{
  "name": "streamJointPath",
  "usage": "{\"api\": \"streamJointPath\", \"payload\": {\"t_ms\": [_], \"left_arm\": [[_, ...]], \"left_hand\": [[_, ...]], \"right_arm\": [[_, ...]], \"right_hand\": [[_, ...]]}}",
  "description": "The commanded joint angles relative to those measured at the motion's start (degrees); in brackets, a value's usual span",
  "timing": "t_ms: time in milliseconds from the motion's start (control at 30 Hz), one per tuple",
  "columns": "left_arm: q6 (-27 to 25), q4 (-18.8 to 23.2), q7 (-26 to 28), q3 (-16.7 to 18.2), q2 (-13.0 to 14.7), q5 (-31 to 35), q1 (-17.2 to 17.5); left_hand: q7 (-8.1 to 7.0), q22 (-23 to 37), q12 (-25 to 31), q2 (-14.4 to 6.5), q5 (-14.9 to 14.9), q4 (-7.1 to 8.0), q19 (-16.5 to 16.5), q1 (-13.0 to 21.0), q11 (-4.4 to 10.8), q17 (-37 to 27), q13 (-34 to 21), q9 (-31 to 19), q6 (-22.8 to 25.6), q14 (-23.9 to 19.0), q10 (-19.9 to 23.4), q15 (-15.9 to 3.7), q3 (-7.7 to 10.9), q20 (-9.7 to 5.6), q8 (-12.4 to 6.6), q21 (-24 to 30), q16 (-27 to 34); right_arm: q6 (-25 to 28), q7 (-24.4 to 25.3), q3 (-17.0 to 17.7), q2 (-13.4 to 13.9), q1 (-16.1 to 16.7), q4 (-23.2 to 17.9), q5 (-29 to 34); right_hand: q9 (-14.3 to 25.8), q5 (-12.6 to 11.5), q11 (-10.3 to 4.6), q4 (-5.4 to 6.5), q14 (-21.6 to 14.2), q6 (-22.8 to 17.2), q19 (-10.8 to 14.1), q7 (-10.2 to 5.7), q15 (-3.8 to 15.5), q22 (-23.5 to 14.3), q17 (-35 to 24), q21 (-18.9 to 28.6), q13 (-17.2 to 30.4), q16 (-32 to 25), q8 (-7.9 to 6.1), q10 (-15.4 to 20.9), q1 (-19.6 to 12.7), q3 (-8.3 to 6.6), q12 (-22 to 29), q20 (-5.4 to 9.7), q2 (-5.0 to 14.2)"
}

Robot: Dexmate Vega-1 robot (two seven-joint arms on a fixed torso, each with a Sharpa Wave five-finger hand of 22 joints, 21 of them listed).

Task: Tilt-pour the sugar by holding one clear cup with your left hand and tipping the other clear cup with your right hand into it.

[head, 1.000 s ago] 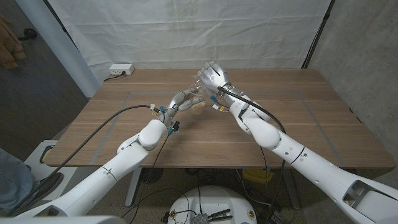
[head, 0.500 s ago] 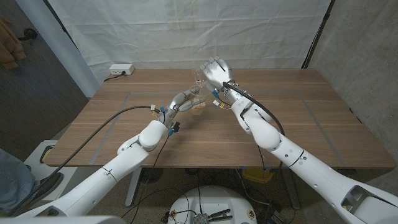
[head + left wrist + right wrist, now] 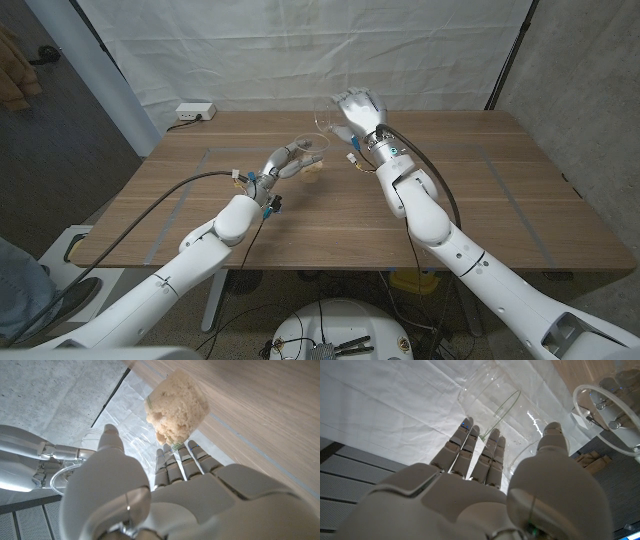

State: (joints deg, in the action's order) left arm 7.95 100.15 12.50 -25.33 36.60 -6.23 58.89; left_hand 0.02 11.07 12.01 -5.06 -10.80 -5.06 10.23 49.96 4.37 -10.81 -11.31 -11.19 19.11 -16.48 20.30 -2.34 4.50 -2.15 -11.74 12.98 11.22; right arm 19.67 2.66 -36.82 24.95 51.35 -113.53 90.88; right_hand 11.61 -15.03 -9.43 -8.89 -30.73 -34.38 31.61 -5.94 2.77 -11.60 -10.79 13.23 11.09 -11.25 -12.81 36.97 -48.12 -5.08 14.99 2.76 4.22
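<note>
Left hand [image 3: 285,160] grips sugar-filled cup [image 3: 313,166] above desk [image 3: 480,215] | right hand [image 3: 358,112] holds emptied cup [image 3: 328,115] at 1 o'clock | I judge thin walls crushable, slippery; hold mid-wall.

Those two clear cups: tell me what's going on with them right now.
The left hand holds a clear cup above the table; it contains the brown sugar. The right hand holds the other clear cup raised above and beside it. That cup looks empty, so the pour appears done.
</note>
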Motion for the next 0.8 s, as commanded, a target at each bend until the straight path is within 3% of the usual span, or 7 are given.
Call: {"api": "streamJointPath", "payload": {"t_ms": [33,467,800], "left_arm": [[2.1,0.96,0.41,2.48,1.39,-2.17,2.67],[5.41,-0.1,1.26,4.22,1.7,-3.63,4.22],[7.12,0.28,2.45,5.88,2.27,-4.45,6.24]], "left_hand": [[-0.21,0.09,-0.24,-0.1,0.04,-0.06,-0.22,0.47,0.41,-0.08,-0.27,-0.14,0.41,-0.17,0.23,-0.82,-0.23,-1.05,-0.21,-0.09,-0.09],[-0.59,0.31,-0.08,-0.35,0.04,0.09,1.51,0.44,0.7,-0.15,-0.27,-0.14,0.7,-1.08,0.75,-1.15,-0.3,-1.42,-0.3,0.74,0.24],[-0.88,0.32,-0.08,-0.38,0.03,0.0,0.41,0.67,1.14,-0.14,-0.27,-0.15,0.91,-0.86,0.92,-1.52,-0.31,-1.46,-0.36,0.33,0.08]], "right_arm": [[4.04,8.98,0.41,-2.68,2.66,0.87,-16.47],[3.16,20.17,0.89,-5.56,3.55,4.83,-33.01],[3.72,22.82,1.44,-5.08,6.05,3.18,-43.29]], "right_hand": [[0.3,0.24,0.1,1.37,-0.47,-4.68,0.55,-4.11,9.48,-0.08,-0.31,0.14,0.09,-0.38,0.02,0.55,-1.18,-1.15,0.12,7.84,1.95],[0.32,0.66,-0.52,1.65,-1.38,-4.66,0.62,-4.36,9.34,-0.06,-0.32,0.17,0.07,-0.53,0.15,2.1,-0.81,-0.94,0.56,7.75,1.89],[0.34,0.96,-0.78,1.87,-1.28,-5.07,0.38,-4.46,9.19,-0.06,-0.3,0.08,0.03,-0.33,0.06,2.93,-0.46,-0.74,0.74,7.47,1.79]]}}
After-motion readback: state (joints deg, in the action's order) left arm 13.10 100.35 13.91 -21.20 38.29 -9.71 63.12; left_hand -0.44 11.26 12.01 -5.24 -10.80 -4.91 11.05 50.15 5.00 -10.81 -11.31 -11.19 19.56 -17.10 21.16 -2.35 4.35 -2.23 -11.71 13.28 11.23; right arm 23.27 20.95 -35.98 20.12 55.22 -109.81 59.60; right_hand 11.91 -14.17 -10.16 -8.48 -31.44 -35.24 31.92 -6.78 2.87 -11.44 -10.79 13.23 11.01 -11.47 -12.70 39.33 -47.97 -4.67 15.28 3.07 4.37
